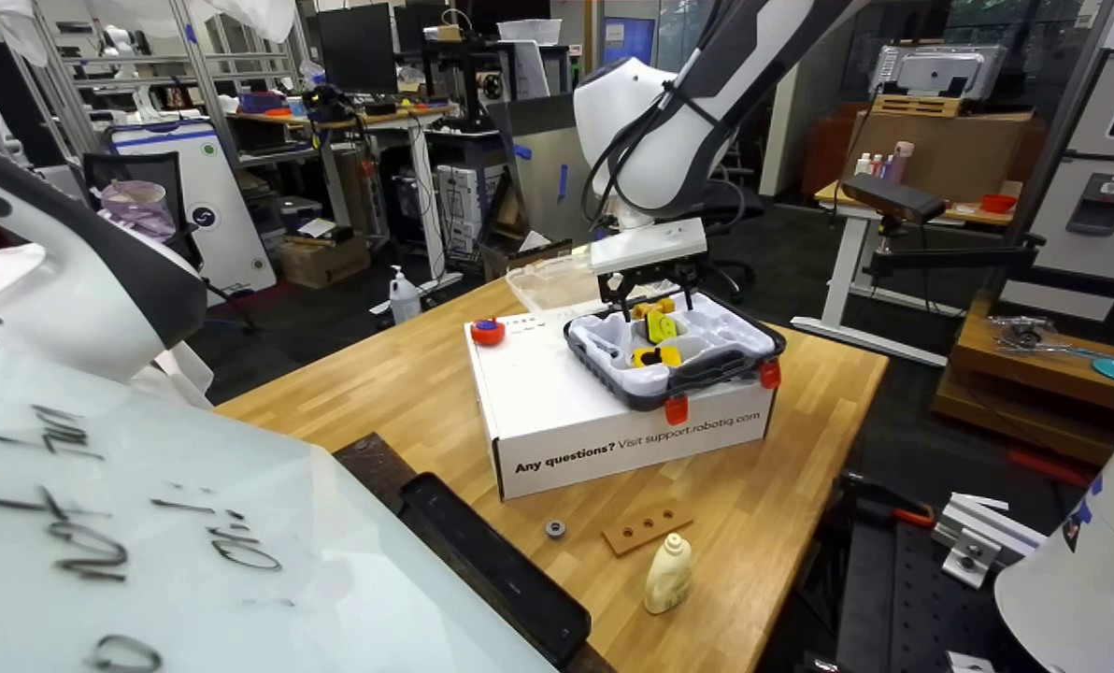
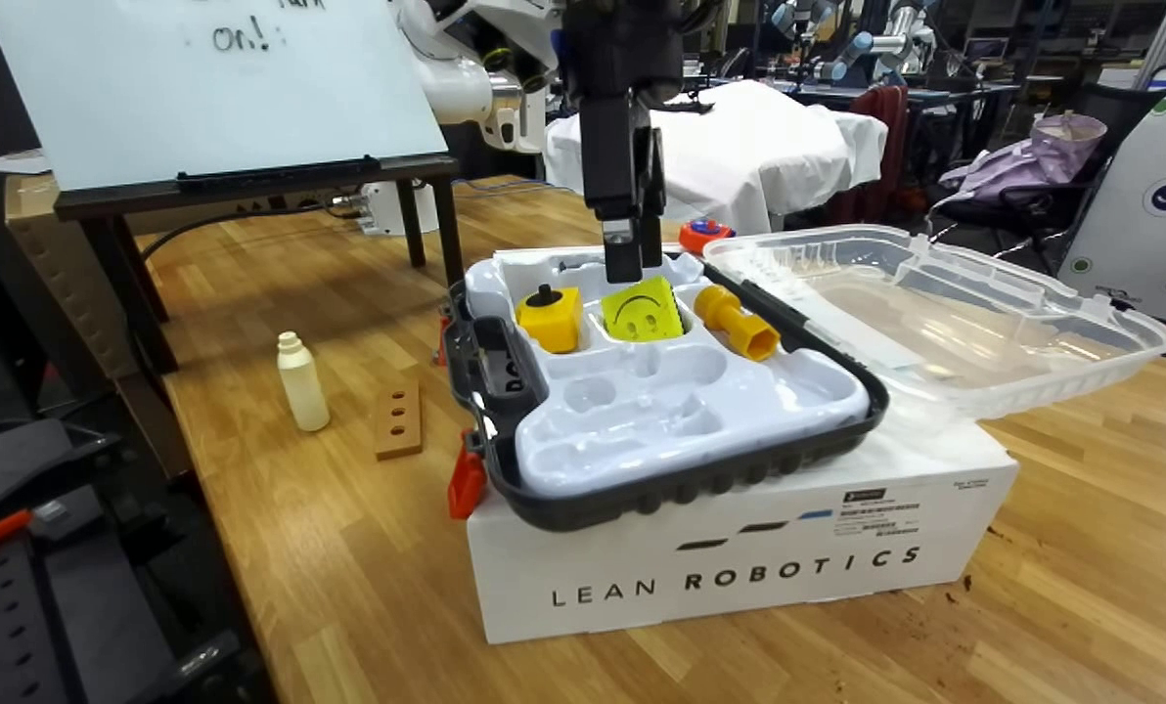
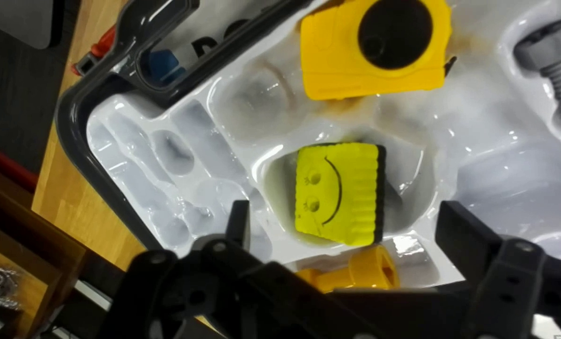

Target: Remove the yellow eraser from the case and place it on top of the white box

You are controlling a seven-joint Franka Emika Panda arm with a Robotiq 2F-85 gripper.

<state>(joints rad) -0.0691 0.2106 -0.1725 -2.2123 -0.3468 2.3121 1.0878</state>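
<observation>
The yellow eraser (image 3: 339, 193), a bright block with a drawn smile and dark backing, sits tilted in the middle hollow of the case (image 3: 261, 108). It shows in both exterior views (image 1: 660, 327) (image 2: 645, 311). The case (image 2: 681, 406) has a black rim and pale moulded insert, and lies open on the white box (image 1: 538, 383) (image 2: 632, 557). My gripper (image 3: 344, 221) is open and empty, with its fingers wide apart on either side of the eraser in the wrist view. In the exterior views the gripper (image 1: 657, 308) (image 2: 637, 266) points down just above the case beside the eraser.
A yellow block with a black knob (image 3: 379, 52) (image 2: 550, 318) and an orange-yellow bolt (image 2: 735, 321) flank the eraser. A grey bolt (image 3: 558, 61) shows too. The clear lid (image 2: 935, 293) stretches behind. A red tape measure (image 1: 488, 332), bottle (image 1: 669, 575) and holed wooden strip (image 1: 648, 531) are nearby.
</observation>
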